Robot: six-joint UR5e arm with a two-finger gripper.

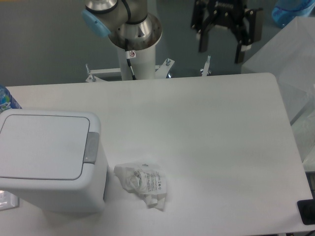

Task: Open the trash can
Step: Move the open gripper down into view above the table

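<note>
The white trash can (49,160) stands at the table's front left, its flat lid (42,146) closed and level. A grey push tab (91,146) sits on the lid's right rim. My gripper (221,51) hangs high at the back of the scene, above the table's far edge and far to the right of the can. Its two black fingers (203,42) point down, spread wide apart, with nothing between them.
A crumpled white paper wad (143,183) lies just right of the can. The arm's base column (133,46) rises behind the far edge. A blue-capped bottle (6,100) peeks in at the left, and translucent plastic bins (290,59) stand at the right.
</note>
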